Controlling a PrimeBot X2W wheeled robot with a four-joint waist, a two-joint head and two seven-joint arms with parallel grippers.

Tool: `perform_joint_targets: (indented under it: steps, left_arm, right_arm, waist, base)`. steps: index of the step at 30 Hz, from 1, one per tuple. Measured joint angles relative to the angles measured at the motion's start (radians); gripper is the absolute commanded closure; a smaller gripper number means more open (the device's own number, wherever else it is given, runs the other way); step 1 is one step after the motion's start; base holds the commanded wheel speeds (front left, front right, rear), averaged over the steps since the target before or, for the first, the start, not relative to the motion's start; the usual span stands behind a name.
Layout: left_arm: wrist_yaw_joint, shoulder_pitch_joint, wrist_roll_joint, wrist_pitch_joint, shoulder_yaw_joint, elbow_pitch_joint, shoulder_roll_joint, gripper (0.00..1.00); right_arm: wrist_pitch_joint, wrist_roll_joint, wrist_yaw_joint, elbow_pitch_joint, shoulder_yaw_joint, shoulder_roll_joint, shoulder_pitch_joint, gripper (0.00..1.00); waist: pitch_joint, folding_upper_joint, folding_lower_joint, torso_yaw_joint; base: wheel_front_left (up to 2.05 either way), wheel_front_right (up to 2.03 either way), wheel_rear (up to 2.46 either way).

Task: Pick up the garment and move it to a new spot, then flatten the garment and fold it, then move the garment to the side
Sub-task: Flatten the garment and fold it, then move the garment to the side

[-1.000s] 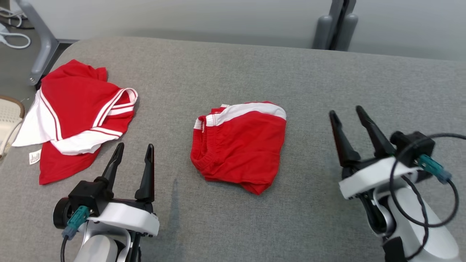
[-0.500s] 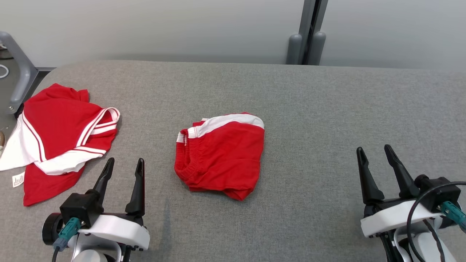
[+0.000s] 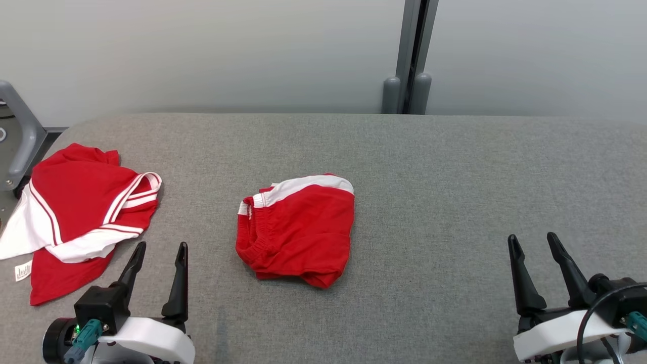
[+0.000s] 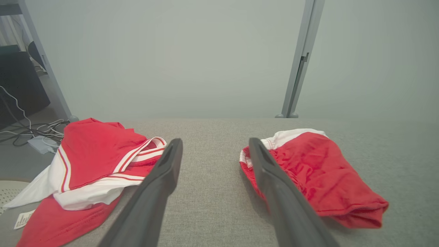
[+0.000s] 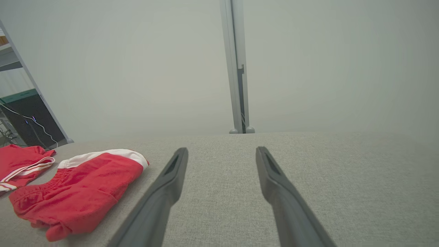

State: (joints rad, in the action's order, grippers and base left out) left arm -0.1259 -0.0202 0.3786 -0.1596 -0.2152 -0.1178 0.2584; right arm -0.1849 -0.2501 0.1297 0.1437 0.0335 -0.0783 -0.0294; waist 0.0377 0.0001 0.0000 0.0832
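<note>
A red garment with a white band (image 3: 298, 232) lies folded in a compact bundle at the middle of the grey padded table (image 3: 445, 167). It is also in the left wrist view (image 4: 315, 171) and the right wrist view (image 5: 82, 185). A second red garment with white stripes (image 3: 81, 212) lies crumpled at the table's left end, a label at its edge. My left gripper (image 3: 162, 246) stands open near the front edge, between the two garments, touching neither (image 4: 215, 140). My right gripper (image 3: 532, 236) is open over bare table at the near right (image 5: 222, 149).
A pale wall with a grey upright post (image 3: 409, 55) stands behind the table. A grey metal frame leg (image 3: 20, 131) is beyond the left end, with cables (image 4: 31, 132) on the floor there. Bare table lies right of the folded garment.
The head camera has tilted up, shifting the whole picture down and left. My right gripper has drawn back toward the near right. Both garments lie as before; both grippers stayed open.
</note>
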Motion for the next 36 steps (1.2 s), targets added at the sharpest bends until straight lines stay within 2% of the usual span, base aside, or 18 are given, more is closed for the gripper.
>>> perform_joint_targets:
  steps: [12,36]
  left_arm:
    - [-0.016,0.049,0.009,0.027,-0.002,0.024,0.016,0.0]
    - [-0.03,0.056,0.019,0.046,-0.019,0.037,0.022,0.0]
  right_arm:
    - [0.044,0.012,0.0,-0.051,-0.027,0.011,0.073,0.0]
    - [0.072,0.062,0.0,-0.07,-0.062,0.023,0.081,0.0]
  waist:
    - [-0.045,0.0,0.0,-0.022]
    - [-0.033,0.0,0.0,-0.021]
  base:
    - [0.0,0.0,0.0]
    - [0.0,0.0,0.0]
